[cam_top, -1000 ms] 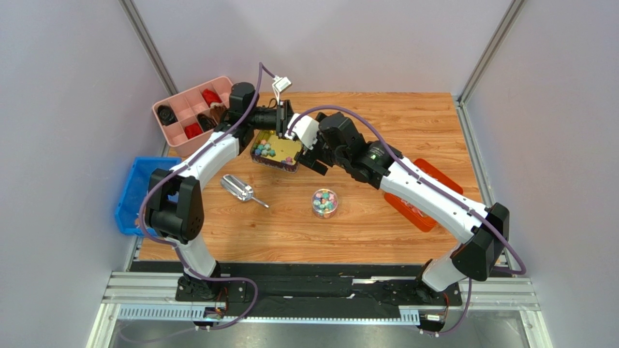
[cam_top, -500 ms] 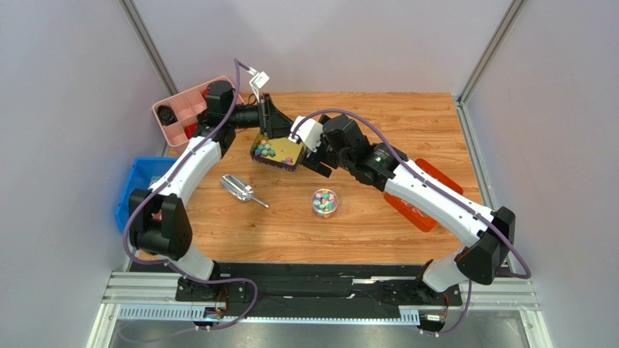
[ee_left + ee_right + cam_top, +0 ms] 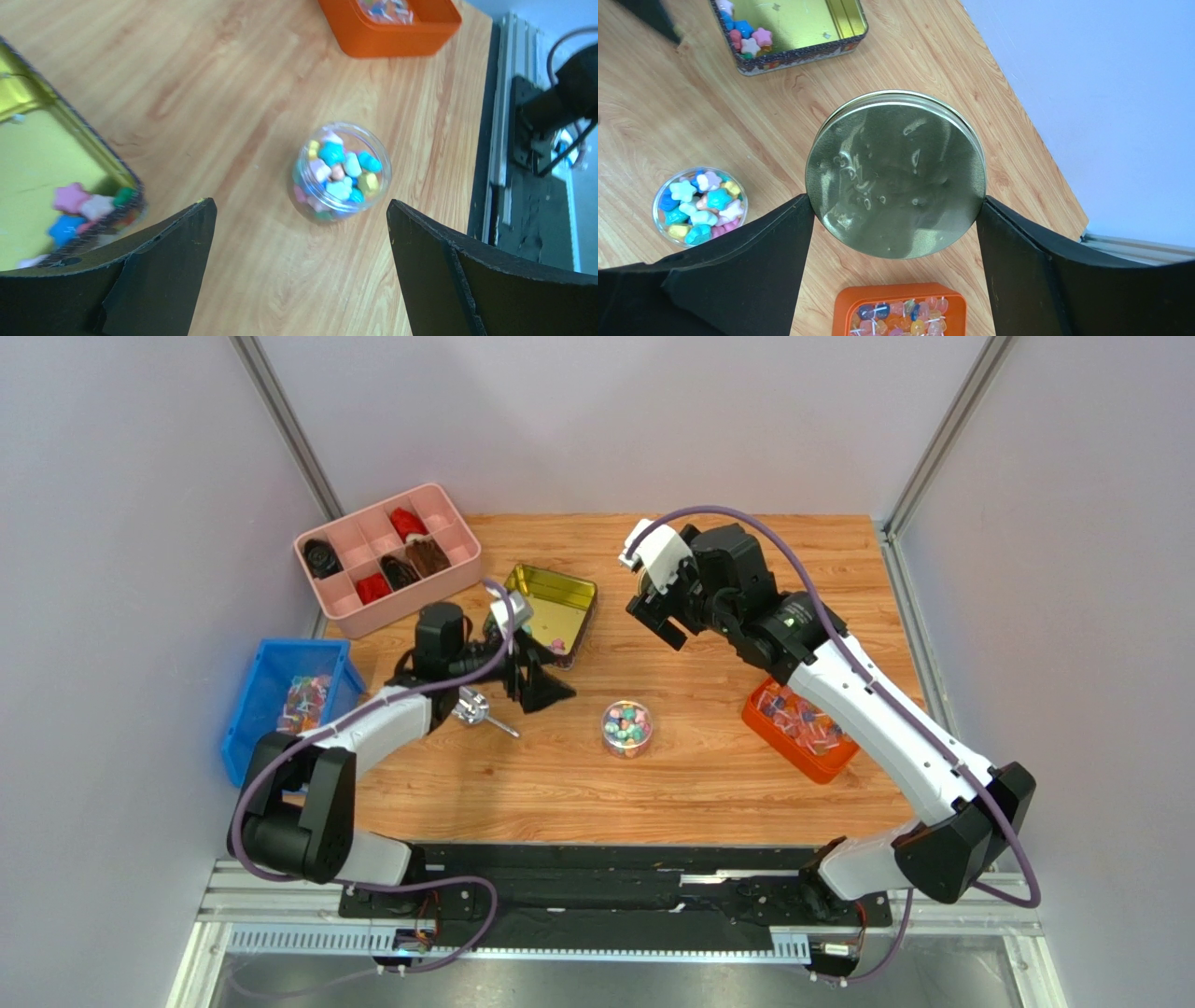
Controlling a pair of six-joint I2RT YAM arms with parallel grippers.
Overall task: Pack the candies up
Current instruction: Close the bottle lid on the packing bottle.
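While the left hand hangs wide open and empty, low over the surface, many candies sit in the clear jar, with a few in the gold tin. Right hand is clamped on the round metal lid.

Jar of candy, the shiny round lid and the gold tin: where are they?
jar [image 3: 383, 171], left wrist view, right rim.
lid [image 3: 896, 175], right wrist view, its middle.
tin [image 3: 547, 599], top view, bare gold floor.

bright even light, soft shadows
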